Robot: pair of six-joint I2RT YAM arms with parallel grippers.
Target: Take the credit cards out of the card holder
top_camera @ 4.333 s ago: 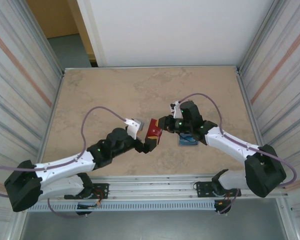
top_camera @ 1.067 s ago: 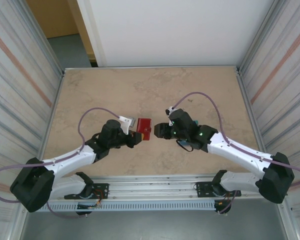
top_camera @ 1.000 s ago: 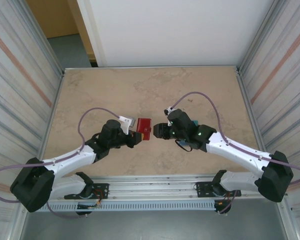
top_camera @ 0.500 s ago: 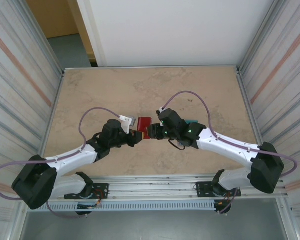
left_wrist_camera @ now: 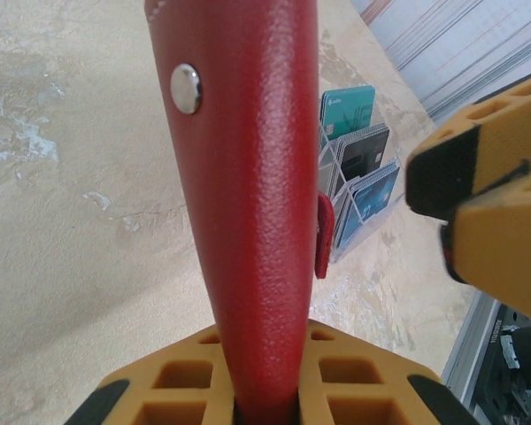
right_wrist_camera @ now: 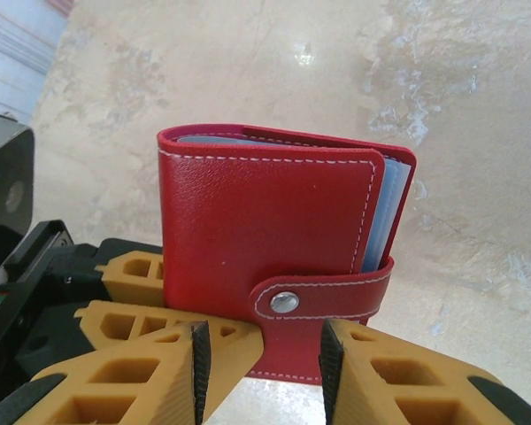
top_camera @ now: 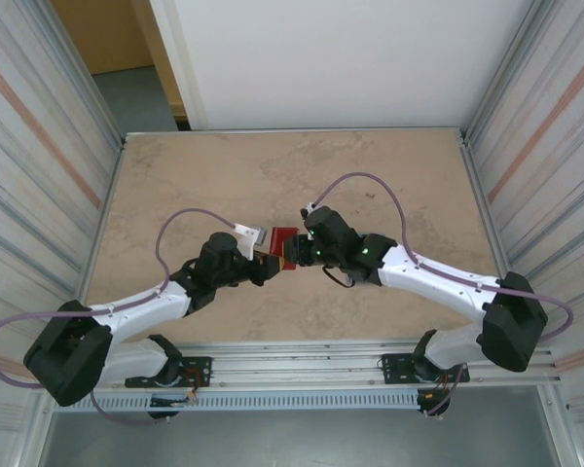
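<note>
The card holder is a closed red wallet with its snap tab fastened and grey-blue pockets showing at its edge. My left gripper is shut on its lower edge and holds it upright above the table. My right gripper is open right in front of it, its fingers standing either side of the snap tab, not closed on it. Credit cards, teal, dark and blue, stand in a clear plastic rack on the table beyond the wallet. Any cards inside the wallet are hidden.
A beige marbled table carries everything, with metal walls left and right. Both arms meet near the table's middle. My right gripper's yellow finger crowds the right of the left wrist view.
My right gripper has moved left up to the wallet and now straddles its snap tab. The left gripper has closed on the wallet, shifted only slightly.
</note>
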